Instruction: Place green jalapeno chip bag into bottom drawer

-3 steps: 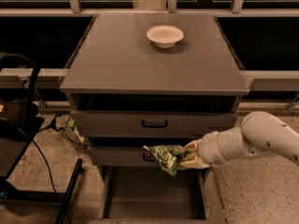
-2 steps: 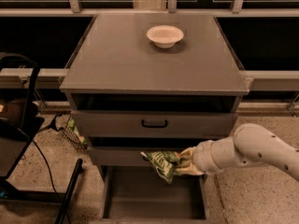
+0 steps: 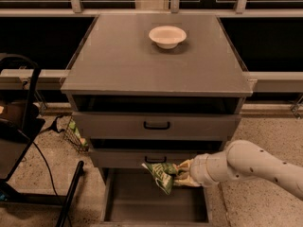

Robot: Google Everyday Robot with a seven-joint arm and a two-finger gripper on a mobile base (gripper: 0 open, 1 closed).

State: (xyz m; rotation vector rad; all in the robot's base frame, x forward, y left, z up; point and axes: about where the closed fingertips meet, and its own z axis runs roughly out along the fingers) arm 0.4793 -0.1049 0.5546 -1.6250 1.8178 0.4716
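1. We see the gripper [image 3: 183, 175] low in front of the grey cabinet [image 3: 80, 122], below the front edge of the tabletop [image 3: 132, 65] and a little right of its middle. The white arm [image 3: 255, 167] reaches in from the right.
2. Its jaws are clamped on the green jalapeno chip bag [image 3: 160, 174], which hangs off their left side, crumpled, in the air.
3. The bag sits just in front of the black handle of the middle drawer [image 3: 118, 159] and above the open bottom drawer [image 3: 142, 205], whose flat floor shows bare beneath it.
4. We judge the carry to be nearly over: the bag is over the rear part of the drawer, but not yet inside it.
5. The next move calls for lowering the bag toward the drawer floor, keeping clear of the middle drawer's front, then parting the jaws.
6. The white bowl [image 3: 167, 36] stands near the rear edge of the tabletop, about midway along it, and plays no part.
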